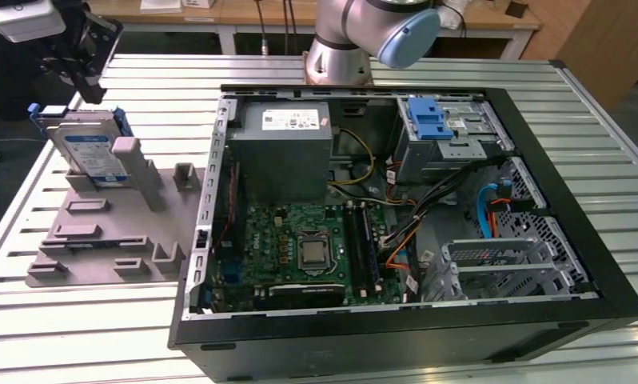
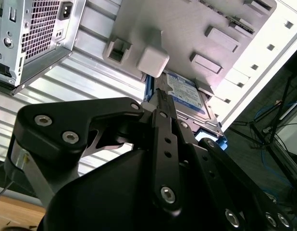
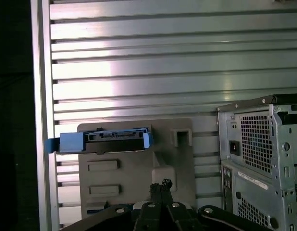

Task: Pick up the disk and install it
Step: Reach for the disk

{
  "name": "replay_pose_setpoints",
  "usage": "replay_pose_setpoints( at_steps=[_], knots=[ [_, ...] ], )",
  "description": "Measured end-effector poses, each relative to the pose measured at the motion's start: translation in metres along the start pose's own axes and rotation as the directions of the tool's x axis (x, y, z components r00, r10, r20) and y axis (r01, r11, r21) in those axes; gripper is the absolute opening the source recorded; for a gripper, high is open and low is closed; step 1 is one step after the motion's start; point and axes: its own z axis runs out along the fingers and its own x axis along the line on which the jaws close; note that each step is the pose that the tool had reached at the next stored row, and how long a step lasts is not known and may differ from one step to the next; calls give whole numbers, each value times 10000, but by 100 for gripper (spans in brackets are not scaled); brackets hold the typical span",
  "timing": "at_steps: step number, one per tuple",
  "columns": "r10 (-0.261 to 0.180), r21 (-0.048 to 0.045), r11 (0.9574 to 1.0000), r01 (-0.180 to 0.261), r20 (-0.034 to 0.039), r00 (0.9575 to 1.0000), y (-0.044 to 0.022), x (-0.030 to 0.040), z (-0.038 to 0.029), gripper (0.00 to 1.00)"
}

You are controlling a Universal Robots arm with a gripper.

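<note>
Silver-cased and framed in blue plastic, the disk (image 1: 88,152) stands on edge in a slot of the grey holder (image 1: 101,240) on the slatted tabletop (image 1: 73,328). I judge it rigid and fairly heavy for its size, with smooth flat faces that could slip and innards that would not forgive a knock or a drop. The safest hold looks to be across the two broad faces near the top edge, which stands free of the holder, rather than on the blue tabs. The claw (image 1: 91,92) hangs above it, apart, drawn together on nothing in both wrist views. The disk sits below the claw and a little off its line; the open case (image 1: 404,344) lies well off to one side.
</note>
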Motion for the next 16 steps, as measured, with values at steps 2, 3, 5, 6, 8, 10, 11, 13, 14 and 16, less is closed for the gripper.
replay_pose_setpoints(
  at_steps=[2, 3, 5, 6, 8, 10, 11, 13, 14, 16],
  knots=[
    [0, 0, 10000, 0, -5, 10000, 2, 9, 2, 11],
    [0, 0, 10000, 0, -6, 10000, 3, 15, 2, 11],
    [0, 0, 10000, 0, -6, 10000, 2, 24, 4, 11],
    [-1, 0, 10000, 1, -7, 10000, 2, 27, 4, 11],
    [0, 0, 10000, 0, -7, 10000, 3, 31, 5, 11],
    [0, 1, 10000, 0, -7, 10000, 2, 34, 6, 11],
    [0, 1, 10000, 0, -8, 10000, 2, 34, 6, 11],
    [0, 0, 10000, 0, -7, 10000, 2, 34, 6, 11],
    [0, 1, 10000, 0, -8, 10000, 2, 34, 6, 11],
    [0, 1, 10000, 0, -8, 10000, 2, 35, 6, 11]
  ],
)
